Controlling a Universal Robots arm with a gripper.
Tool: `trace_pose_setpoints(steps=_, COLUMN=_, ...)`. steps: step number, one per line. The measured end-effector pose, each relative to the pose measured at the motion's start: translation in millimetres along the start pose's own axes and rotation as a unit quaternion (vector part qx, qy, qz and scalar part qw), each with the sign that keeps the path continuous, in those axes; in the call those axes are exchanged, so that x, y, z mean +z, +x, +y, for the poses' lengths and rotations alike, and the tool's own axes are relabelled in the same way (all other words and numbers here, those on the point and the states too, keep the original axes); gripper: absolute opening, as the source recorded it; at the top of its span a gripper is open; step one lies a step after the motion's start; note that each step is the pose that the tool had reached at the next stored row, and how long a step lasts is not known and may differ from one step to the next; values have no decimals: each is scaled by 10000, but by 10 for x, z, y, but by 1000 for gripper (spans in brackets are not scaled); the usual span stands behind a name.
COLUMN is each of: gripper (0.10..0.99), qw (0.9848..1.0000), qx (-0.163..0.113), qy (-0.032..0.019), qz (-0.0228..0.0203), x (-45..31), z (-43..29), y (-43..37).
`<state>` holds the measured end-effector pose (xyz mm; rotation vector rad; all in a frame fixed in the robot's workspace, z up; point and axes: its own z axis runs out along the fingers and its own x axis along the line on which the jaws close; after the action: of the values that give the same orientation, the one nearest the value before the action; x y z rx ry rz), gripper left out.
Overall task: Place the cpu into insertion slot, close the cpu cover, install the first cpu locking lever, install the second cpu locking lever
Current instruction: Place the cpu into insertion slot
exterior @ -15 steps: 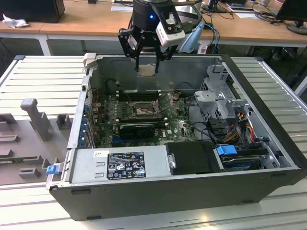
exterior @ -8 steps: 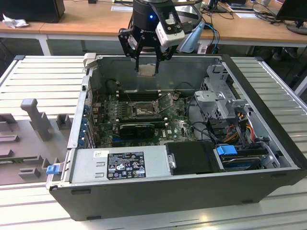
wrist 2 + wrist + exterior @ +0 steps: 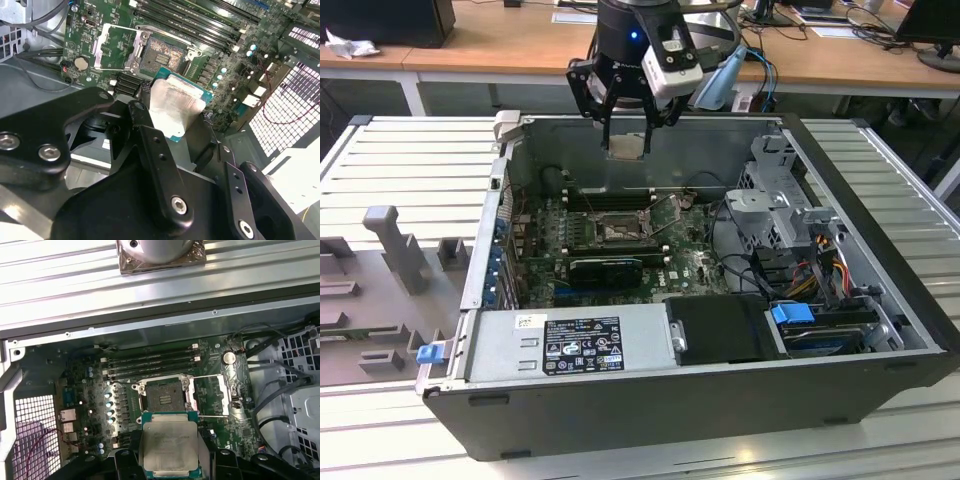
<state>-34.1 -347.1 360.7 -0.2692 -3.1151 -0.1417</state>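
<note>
Wooden desks (image 3: 840, 62) are running along the back of the room, and a ribbed grey table (image 3: 885, 175) is carrying one open case (image 3: 620, 405).

One cpu (image 3: 626, 147) (image 3: 175, 107) (image 3: 168, 447) is hanging in the air in front of the case's far wall, well clear of the board (image 3: 692, 265). In both wrist views its silvery face is showing. One black gripper (image 3: 625, 135) (image 3: 177, 125) (image 3: 168, 462) is pinching it, with the fingers (image 3: 150, 135) drawn in against opposite edges of the chip and nothing else in their hold.

Below, one slot (image 3: 618, 230) (image 3: 162, 52) (image 3: 162, 395) is lying bare on the green board, its dark centre showing. One cover (image 3: 117, 47) (image 3: 212, 395) is standing swung open, lying just beside the slot and joined to it along one edge. One round battery (image 3: 81, 63) (image 3: 229, 357) is sitting near the cover's outer side.

Further out in the exterior view, one labelled power supply (image 3: 570, 345) is filling the case's near edge. One metal drive cage (image 3: 775, 215) is standing toward the exterior view's right. Two blue clips are showing, one (image 3: 428, 352) at the case's corner on the exterior view's left and one (image 3: 792, 313) on the right. Grey moulded fixtures (image 3: 395, 245) are resting on the table at the exterior view's left.
</note>
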Motion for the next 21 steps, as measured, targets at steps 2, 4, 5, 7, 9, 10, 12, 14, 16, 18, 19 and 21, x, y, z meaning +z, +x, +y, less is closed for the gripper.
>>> trace_pose_setpoints(steps=2, gripper=525, qw=9999, qx=112, qy=-3, qz=-10, x=4, z=0, y=0)
trace_pose_setpoints(steps=4, gripper=525, qw=9997, qx=258, qy=-6, qz=-23, x=7, z=-1, y=0)
trace_pose_setpoints(steps=5, gripper=525, qw=9995, qx=327, qy=-7, qz=-30, x=9, z=-1, y=0)
trace_pose_setpoints(steps=7, gripper=525, qw=9989, qx=466, qy=-9, qz=-42, x=13, z=-1, y=0)
trace_pose_setpoints(steps=9, gripper=525, qw=9986, qx=520, qy=-10, qz=-47, x=14, z=-1, y=0)
trace_pose_setpoints(steps=10, gripper=525, qw=9985, qx=548, qy=-11, qz=-49, x=14, z=-1, y=0)
trace_pose_setpoints(steps=12, gripper=525, qw=9980, qx=634, qy=-9, qz=-58, x=17, z=-1, y=0)
trace_pose_setpoints(steps=14, gripper=525, qw=9975, qx=703, qy=-8, qz=-65, x=19, z=-2, y=0)
trace_pose_setpoints(steps=16, gripper=525, qw=9970, qx=769, qy=-7, qz=-71, x=20, z=-2, y=-1)
trace_pose_setpoints(steps=18, gripper=525, qw=9968, qx=801, qy=-9, qz=-74, x=22, z=-2, y=-1)
trace_pose_setpoints(steps=19, gripper=525, qw=9966, qx=823, qy=-9, qz=-76, x=23, z=-2, y=-1)
trace_pose_setpoints(steps=21, gripper=525, qw=9962, qx=870, qy=-10, qz=-80, x=25, z=-2, y=0)
